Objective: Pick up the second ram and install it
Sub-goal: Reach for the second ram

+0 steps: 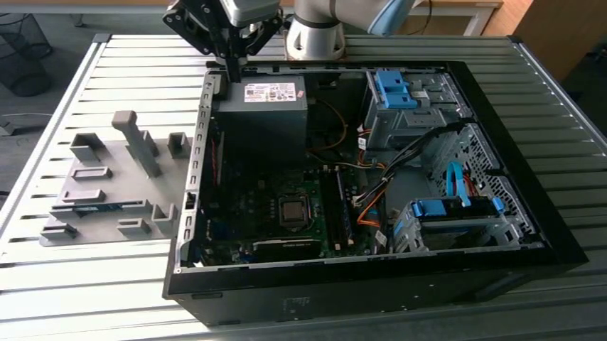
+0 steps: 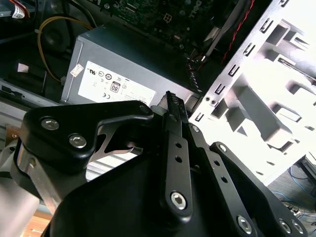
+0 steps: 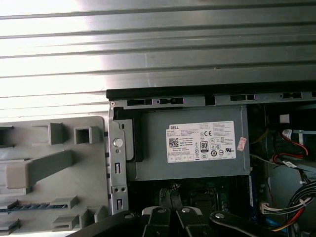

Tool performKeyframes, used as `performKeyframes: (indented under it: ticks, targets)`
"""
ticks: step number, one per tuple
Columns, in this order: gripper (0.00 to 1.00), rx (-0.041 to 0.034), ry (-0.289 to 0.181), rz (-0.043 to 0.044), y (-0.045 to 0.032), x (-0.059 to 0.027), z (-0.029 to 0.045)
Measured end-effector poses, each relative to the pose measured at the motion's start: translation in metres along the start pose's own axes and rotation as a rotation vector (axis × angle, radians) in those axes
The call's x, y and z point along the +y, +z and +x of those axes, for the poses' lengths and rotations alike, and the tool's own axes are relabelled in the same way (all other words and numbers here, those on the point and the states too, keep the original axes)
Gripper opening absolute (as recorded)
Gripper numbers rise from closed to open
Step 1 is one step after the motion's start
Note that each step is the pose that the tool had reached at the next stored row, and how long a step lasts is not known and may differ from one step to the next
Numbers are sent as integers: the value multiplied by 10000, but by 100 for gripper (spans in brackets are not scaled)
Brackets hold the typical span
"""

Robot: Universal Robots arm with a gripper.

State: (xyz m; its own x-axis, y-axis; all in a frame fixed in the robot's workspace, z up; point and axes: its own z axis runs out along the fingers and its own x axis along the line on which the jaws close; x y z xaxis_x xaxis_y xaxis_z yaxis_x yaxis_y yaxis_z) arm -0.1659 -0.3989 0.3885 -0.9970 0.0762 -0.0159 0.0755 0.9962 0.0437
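Note:
The second ram (image 1: 96,208) shows as a thin blue-green strip lying in a slot of the grey holder plate (image 1: 104,153) on the exterior view's left; in the first wrist view the ram (image 3: 30,207) sits in the same slot. My gripper (image 1: 232,74) hangs at the back left corner of the open computer case (image 1: 379,284), over the edge of the power supply (image 1: 263,114). It is well apart from the ram. Both wrist views show the gripper (image 2: 171,98) (image 3: 171,195) with its black fingers pressed together and nothing between them.
A dark memory stick (image 1: 339,206) stands edge-on in the motherboard beside the processor socket (image 1: 293,209). Orange and black cables (image 1: 370,202) and blue-latched drive cages (image 1: 446,213) crowd the case's right side. The holder's tall grey block (image 1: 139,142) stands upright. The slatted metal table (image 1: 85,284) surrounds everything.

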Motion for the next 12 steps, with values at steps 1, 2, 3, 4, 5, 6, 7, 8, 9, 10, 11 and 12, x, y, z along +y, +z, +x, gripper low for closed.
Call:
performKeyframes:
  ticks: [1, 2, 3, 4, 5, 6, 7, 8, 9, 10, 11, 12]
  targets:
    - [11, 0, 0, 0, 0, 0, 2]
    - [11, 0, 0, 0, 1, 0, 4]
    - [11, 0, 0, 0, 1, 0, 6]
    - [11, -1, -1, -1, 1, -1, 8]
    - [11, 0, 0, -1, 1, -1, 10]
    - [11, -1, -1, -1, 1, -1, 12]
    - [11, 0, 0, -1, 1, -1, 14]
    - [11, 0, 0, -1, 1, -1, 17]
    - [11, -1, 0, -1, 1, -1, 19]
    - [11, 0, 0, -1, 1, -2, 21]
    - [11, -1, 0, -1, 2, -2, 24]
    - [11, 0, 0, 0, 1, -2, 27]
